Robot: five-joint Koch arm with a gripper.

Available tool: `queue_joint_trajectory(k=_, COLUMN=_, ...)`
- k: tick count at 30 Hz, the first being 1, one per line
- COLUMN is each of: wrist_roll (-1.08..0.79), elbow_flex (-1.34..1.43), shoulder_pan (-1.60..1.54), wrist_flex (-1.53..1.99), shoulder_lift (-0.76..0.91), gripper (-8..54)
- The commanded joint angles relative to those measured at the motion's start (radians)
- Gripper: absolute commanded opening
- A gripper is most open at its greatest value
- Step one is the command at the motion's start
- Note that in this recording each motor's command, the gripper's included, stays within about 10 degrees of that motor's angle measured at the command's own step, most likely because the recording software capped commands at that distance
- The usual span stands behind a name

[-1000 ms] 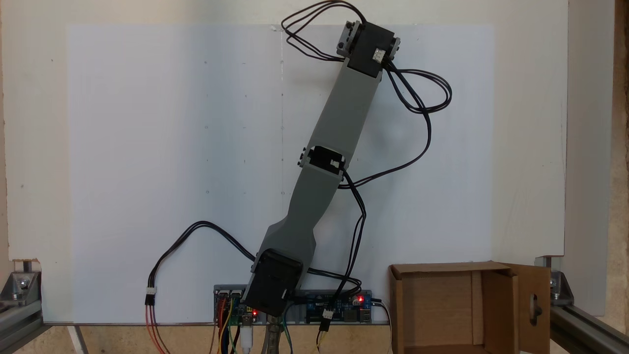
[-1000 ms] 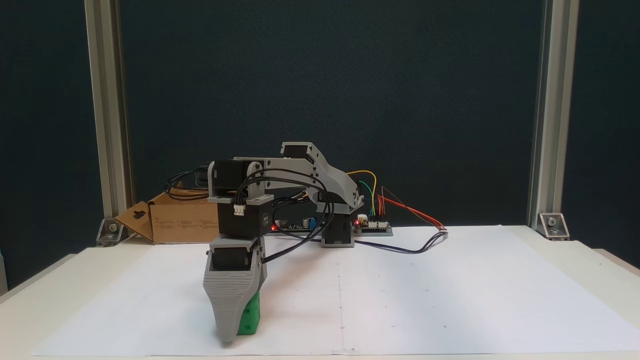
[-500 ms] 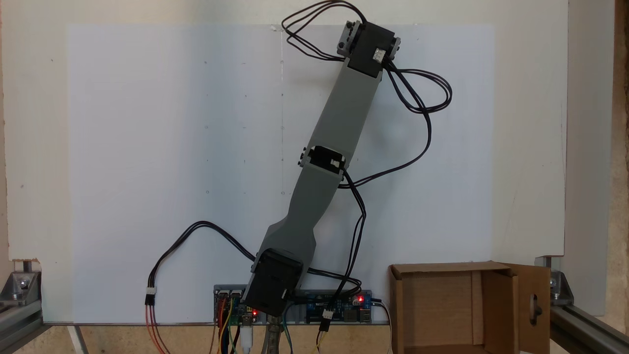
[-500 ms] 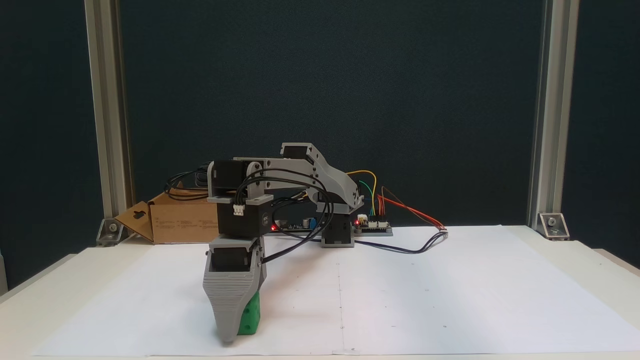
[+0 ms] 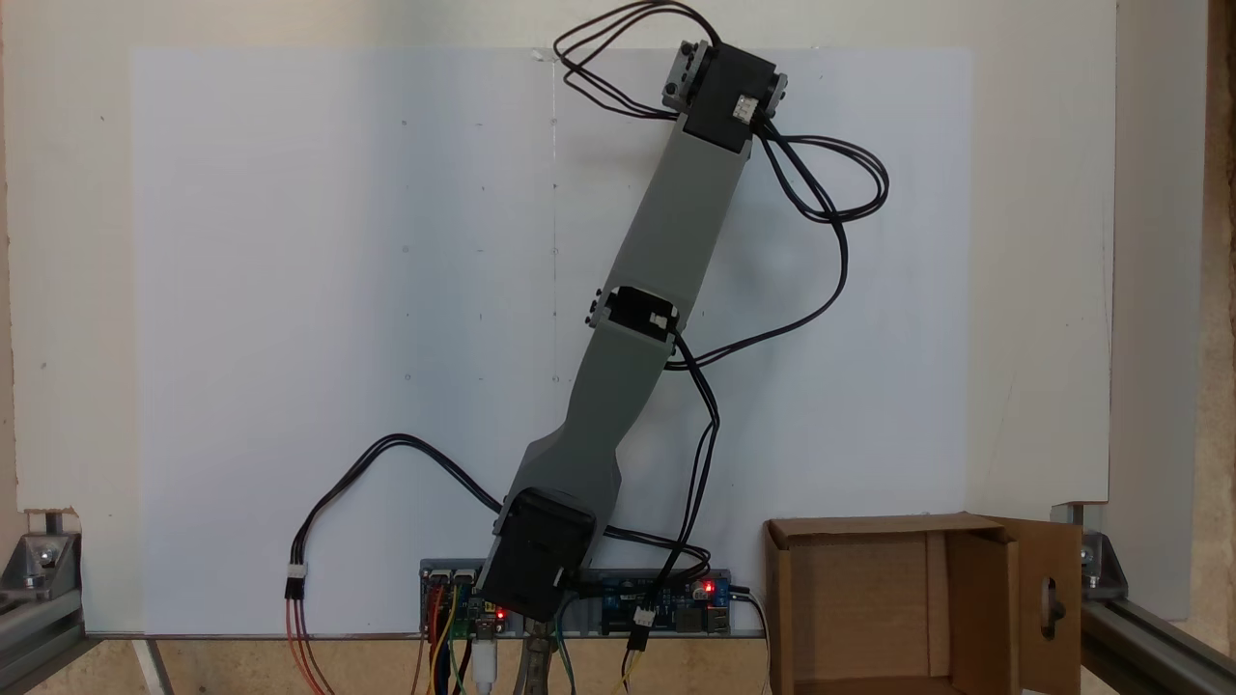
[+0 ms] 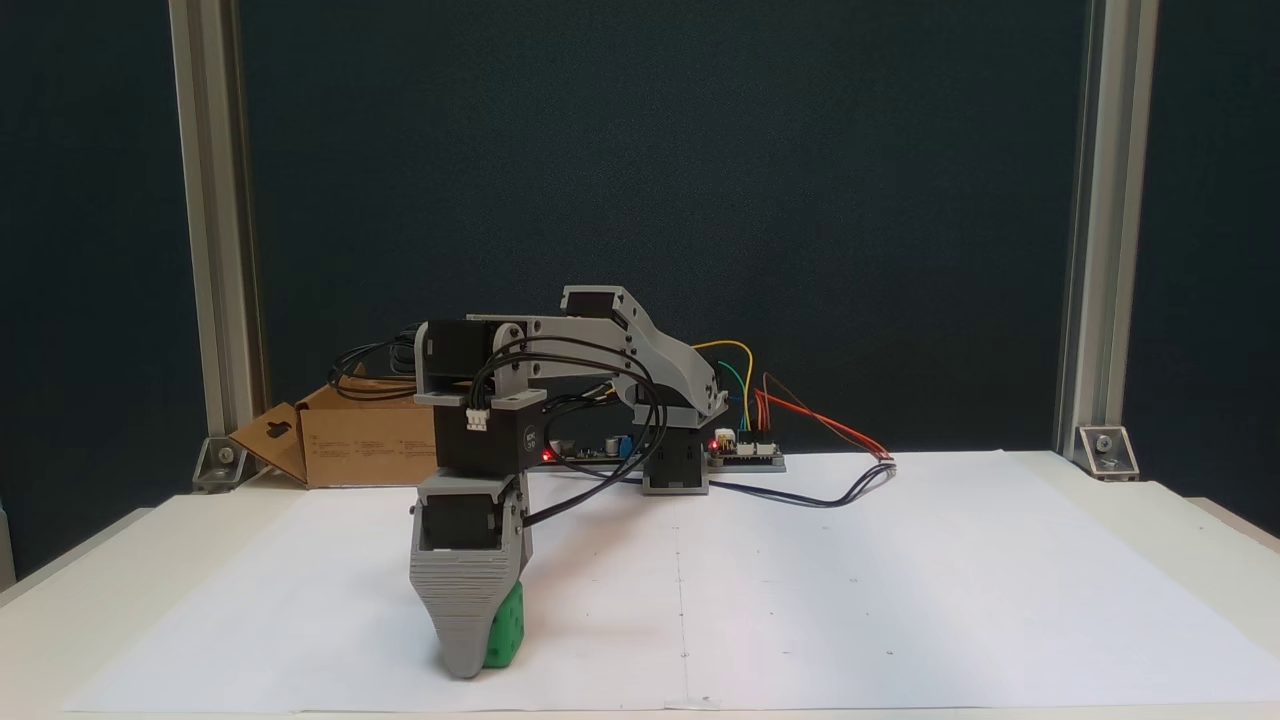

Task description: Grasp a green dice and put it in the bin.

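Low and left of centre in the side-on fixed view, the arm's fingers (image 6: 468,655) point straight down at the white paper (image 6: 800,600) on the desk (image 6: 60,620), with the green dice (image 6: 505,630) tucked right behind the one grey finger that faces the camera. Only that near finger shows; its partner, if it is there, lies behind the dice, so whether the fingers are closed on the cube or merely set around it cannot be told. The dice appears to sit on the paper or barely above it. In the fixed view from above, the arm (image 5: 666,251) stretches diagonally toward the top of the frame and its black wrist motor (image 5: 729,92) covers the spot where the dice would be. The bin (image 5: 869,608), an open cardboard box, stands at the lower right of that view beside the arm's base, well apart from the dice; in the side-on view it sits at the back left (image 6: 350,440), its flap with the keyhole cutout folded outward.

The step in hand looks like securing the dice before the lift. Doing it well probably means squeezing on two flat opposite faces rather than on rounded edges, so the small cube does not twist or pop out. A straight rise should come first, clearing the paper, then a swing back toward the base. The drooping black cables (image 5: 830,193) should be kept off the box's raised flaps, and the release is best made over the middle of the opening.
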Motion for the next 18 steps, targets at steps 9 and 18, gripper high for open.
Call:
queue_joint_trajectory(k=9, wrist_roll=0.041, elbow_flex=-0.054, shoulder_pan=0.000, wrist_flex=0.048, shoulder_lift=0.018, gripper=12.2)
queue_joint_trajectory(k=18, wrist_roll=0.077, elbow_flex=-0.054, shoulder_pan=0.005, wrist_flex=0.225, shoulder_lift=0.149, gripper=12.2)
